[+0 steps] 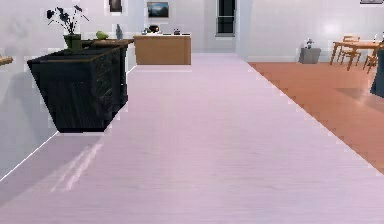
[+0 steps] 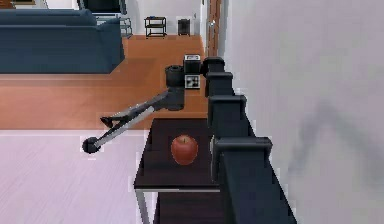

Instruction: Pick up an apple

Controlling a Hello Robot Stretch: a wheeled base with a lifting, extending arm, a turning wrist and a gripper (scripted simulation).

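Lounge floor (image 2: 60, 185), dark desk (image 2: 158, 172) | red apple (image 2: 184, 149) on top | claw (image 2: 92, 144) empty beside desk, opening untellable | best: centre claw on apple first

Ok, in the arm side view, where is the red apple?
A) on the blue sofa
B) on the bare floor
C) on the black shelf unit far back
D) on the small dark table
D: the red apple sits on the top of the small dark table, just left of the arm's dark bar.
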